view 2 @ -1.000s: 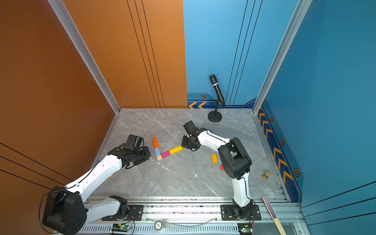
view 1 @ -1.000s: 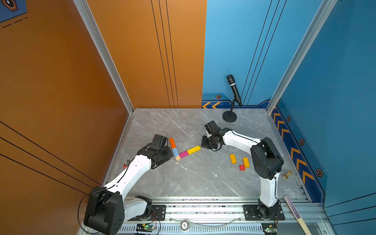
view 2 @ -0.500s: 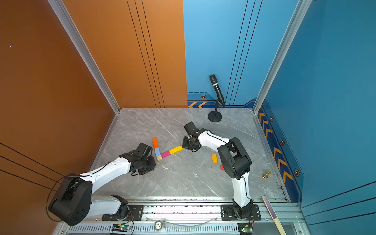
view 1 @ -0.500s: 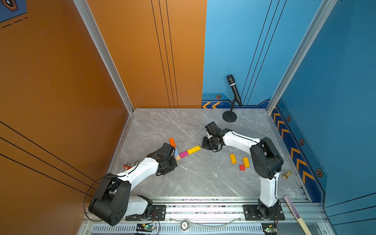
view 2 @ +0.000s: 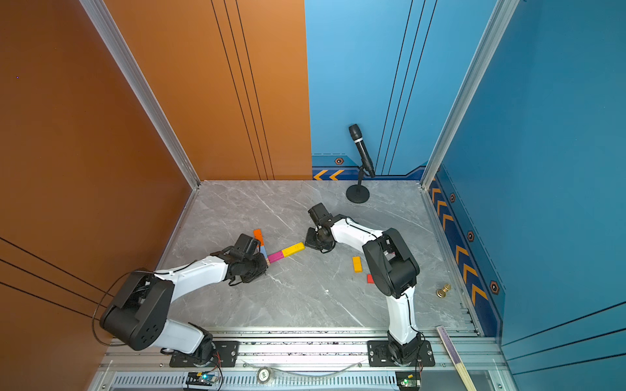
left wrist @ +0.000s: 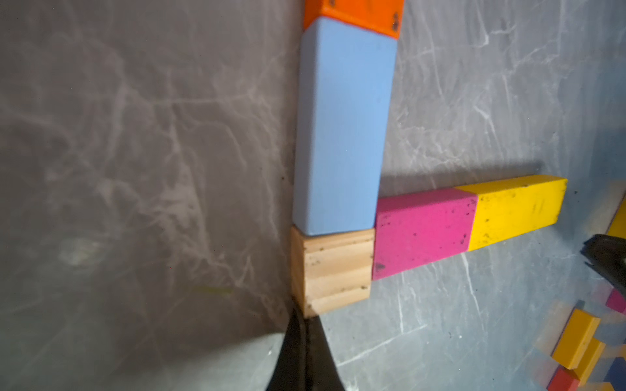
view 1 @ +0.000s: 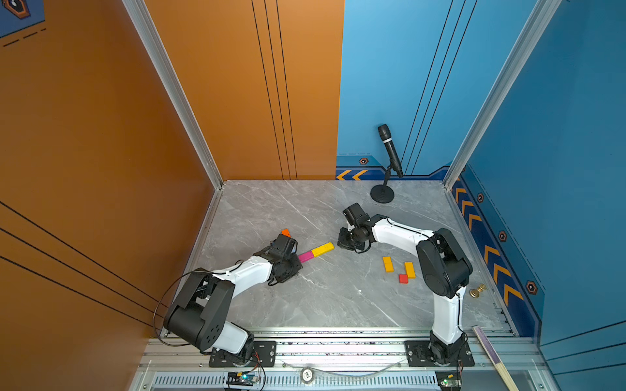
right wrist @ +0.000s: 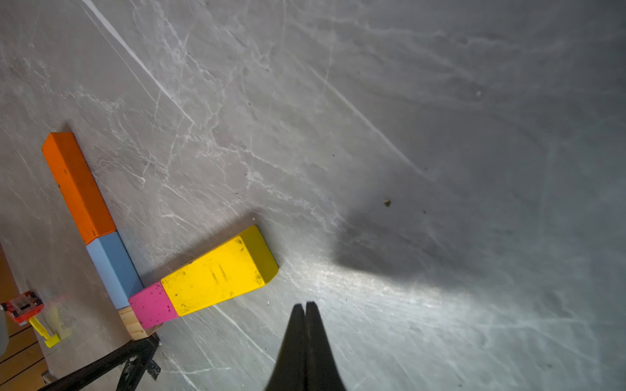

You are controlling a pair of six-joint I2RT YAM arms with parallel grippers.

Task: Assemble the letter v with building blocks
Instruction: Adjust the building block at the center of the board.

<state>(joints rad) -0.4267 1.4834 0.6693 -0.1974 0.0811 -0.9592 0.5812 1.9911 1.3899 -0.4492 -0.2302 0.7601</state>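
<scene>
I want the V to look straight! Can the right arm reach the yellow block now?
Probably yes. The right gripper is shut and sits low over the table, close to the free end of the yellow block, with nothing between them. It would need to open first to grab the block rather than push it.

My V, flat a little left of worktop's centre: orange brick point(right wrist: 78, 186) + light blue brick point(left wrist: 342, 128) | pink brick point(left wrist: 421, 230) + yellow brick point(left wrist: 515, 211) | meeting at wood cube point(left wrist: 333, 270) | loose rightward: amber bricks point(view 1: 388, 264) point(view 1: 410, 269), red cube point(view 1: 403, 278)

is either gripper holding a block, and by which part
Nothing is held. The left gripper, shut, points at a corner of the plain wood cube; the right gripper, shut, is clear of the yellow block.
</scene>
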